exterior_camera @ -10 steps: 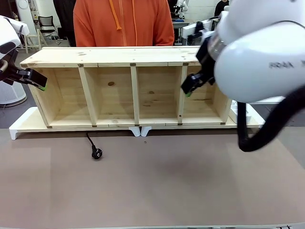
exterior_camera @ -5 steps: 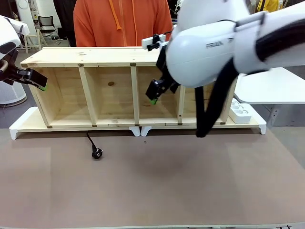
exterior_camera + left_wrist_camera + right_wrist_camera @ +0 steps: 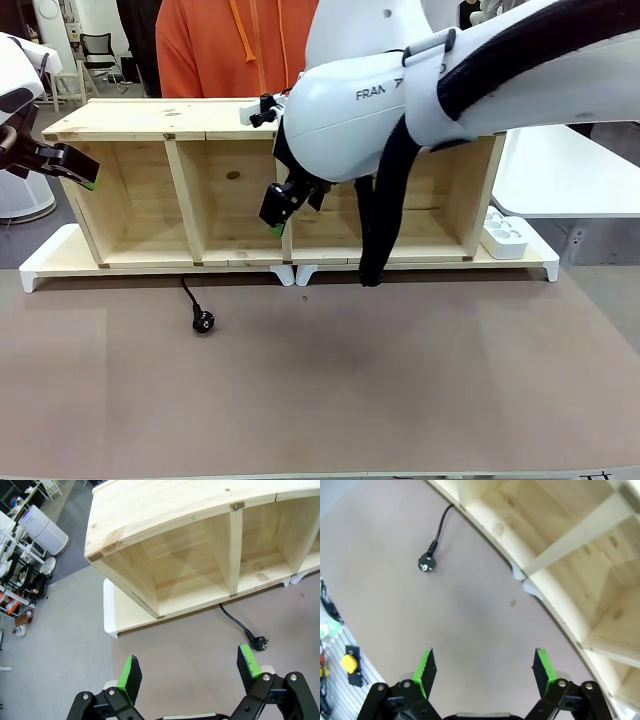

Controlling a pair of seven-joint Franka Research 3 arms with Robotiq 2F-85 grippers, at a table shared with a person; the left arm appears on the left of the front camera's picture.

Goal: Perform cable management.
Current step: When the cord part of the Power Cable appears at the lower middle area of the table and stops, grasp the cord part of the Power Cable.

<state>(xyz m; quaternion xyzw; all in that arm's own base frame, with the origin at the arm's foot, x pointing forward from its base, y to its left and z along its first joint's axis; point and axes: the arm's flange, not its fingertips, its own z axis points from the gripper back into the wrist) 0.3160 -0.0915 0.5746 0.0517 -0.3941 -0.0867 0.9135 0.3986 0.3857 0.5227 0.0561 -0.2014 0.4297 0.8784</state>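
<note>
The black, green-padded right gripper [image 3: 276, 212], spread empty, is held mid-frame before the pale wooden shelf [image 3: 230, 118], seemingly aimed at the thin black cable [image 3: 202, 320] lower left.

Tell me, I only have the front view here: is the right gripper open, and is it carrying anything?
Observer: The right wrist view shows the right gripper wide open and empty.
Operator: Does that camera see the cable?
Observer: Yes. The cable lies on the table ahead of it, with the plug well apart from the gripper.
Operator: And the left one?
Observer: The left wrist view shows the left gripper open and empty too, above the table.
</note>
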